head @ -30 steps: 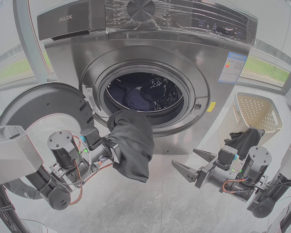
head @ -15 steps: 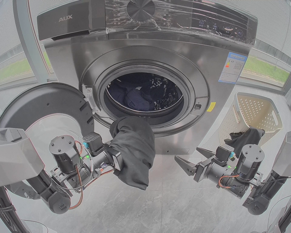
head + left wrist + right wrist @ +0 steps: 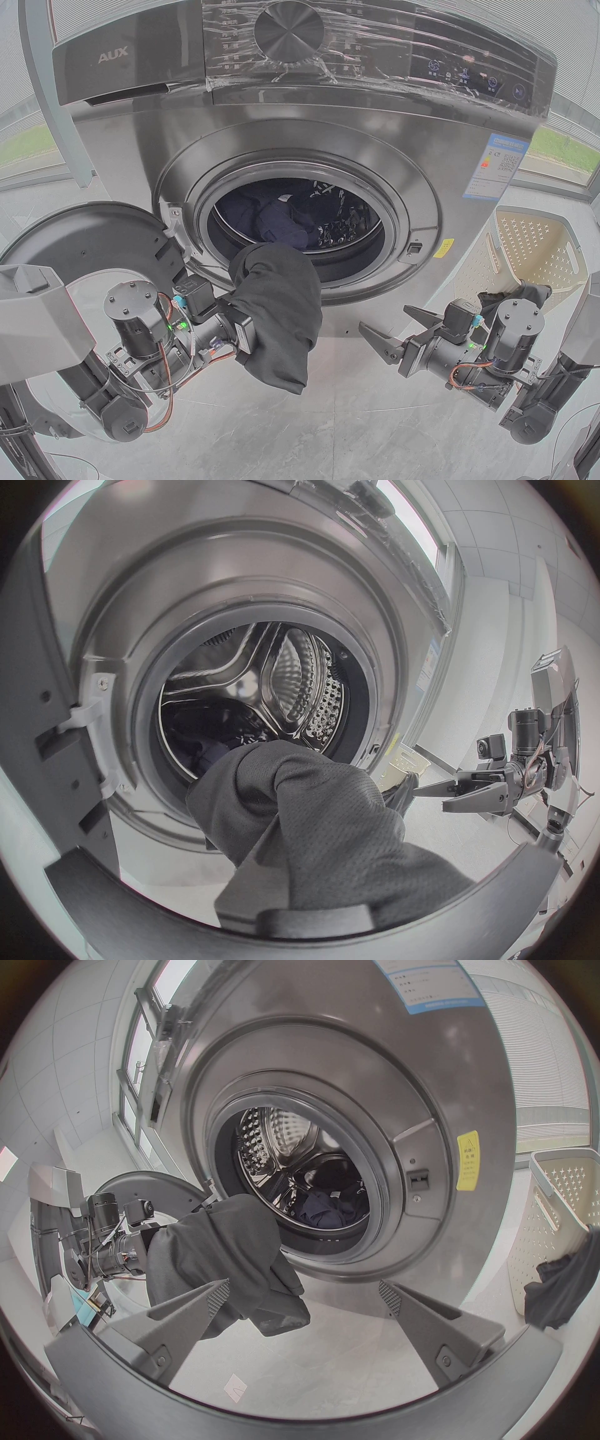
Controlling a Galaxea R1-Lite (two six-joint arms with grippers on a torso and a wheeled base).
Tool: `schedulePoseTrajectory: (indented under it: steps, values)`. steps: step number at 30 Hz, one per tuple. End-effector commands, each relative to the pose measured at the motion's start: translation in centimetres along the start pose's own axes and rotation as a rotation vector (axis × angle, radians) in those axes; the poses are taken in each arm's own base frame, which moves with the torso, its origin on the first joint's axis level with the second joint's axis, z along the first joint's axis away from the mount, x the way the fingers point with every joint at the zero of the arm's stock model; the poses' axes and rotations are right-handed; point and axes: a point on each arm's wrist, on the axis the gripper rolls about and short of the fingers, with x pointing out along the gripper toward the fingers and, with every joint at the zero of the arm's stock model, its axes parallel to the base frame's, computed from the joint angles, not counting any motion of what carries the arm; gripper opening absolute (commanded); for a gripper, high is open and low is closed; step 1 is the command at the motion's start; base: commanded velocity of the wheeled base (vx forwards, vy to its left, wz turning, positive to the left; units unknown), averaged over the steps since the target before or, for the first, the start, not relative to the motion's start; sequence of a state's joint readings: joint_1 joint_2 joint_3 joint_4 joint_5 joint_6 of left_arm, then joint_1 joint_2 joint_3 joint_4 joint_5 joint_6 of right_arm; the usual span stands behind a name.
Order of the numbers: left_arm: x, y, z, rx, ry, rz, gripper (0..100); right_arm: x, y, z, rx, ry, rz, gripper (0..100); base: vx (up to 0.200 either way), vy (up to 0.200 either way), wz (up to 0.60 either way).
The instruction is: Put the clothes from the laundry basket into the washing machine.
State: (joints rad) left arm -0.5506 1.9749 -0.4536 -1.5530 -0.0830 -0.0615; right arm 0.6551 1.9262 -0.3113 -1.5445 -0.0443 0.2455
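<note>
Between the earlier frames and this one the whole head view shifted: the washing machine (image 3: 375,144) stood larger and nearer, so the camera had moved closer. Both arms kept about the same places in that view.

Cloth covered the left gripper (image 3: 242,325), which was clamped on the cloth. The black garment (image 3: 281,312) was draped over it. The garment's top reached the lower lip (image 3: 350,284) of the drum opening (image 3: 294,187), and the rest hung well below. The right gripper (image 3: 382,317) was spread open and empty, low, to the right of the opening.

Step in hand, as judged: loading the black garment.
1. Raise the load so the hanging cloth would clear the lower lip.
2. Carry it deep into the drum, over the dark clothes (image 3: 281,219) already inside.
3. Release only once the trailing cloth is past the lip. Otherwise it would likely drape outside.

The open door (image 3: 94,237) stood just beside the left arm and limited sideways travel. The laundry basket (image 3: 537,215) stood to the right of the machine. Another dark garment (image 3: 562,1279) hung over its edge, behind the right arm.
</note>
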Motion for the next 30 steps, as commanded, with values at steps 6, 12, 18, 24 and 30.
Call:
schedulePoseTrajectory:
  steps: [6,12,18,24,30]
  values:
    - [0.2,-0.1,-0.1,0.002,-0.005,-0.002,0,-0.2,0.2,-0.2,-0.003,0.008,0.007,100,0.2,0.0,0.0]
    - [0.0,-1.9,-1.0,-0.012,0.032,-0.058,0,-0.2,0.5,-0.2,-0.005,0.008,0.018,100,0.0,0.0,0.0]
    - [2.3,-2.5,-2.5,-0.019,0.041,-0.072,0,-0.4,1.3,-0.1,-0.005,0.004,0.049,100,0.0,0.0,0.0]
    - [5.4,-1.7,-4.1,-0.026,0.025,-0.063,0,-0.6,1.9,-0.1,-0.007,0.005,0.07,100,0.0,0.0,0.0]
    - [9.8,-1.6,-4.9,-0.077,-0.065,-0.062,0,-0.8,2.0,0.3,-0.006,-0.008,0.071,100,0.0,0.0,0.0]
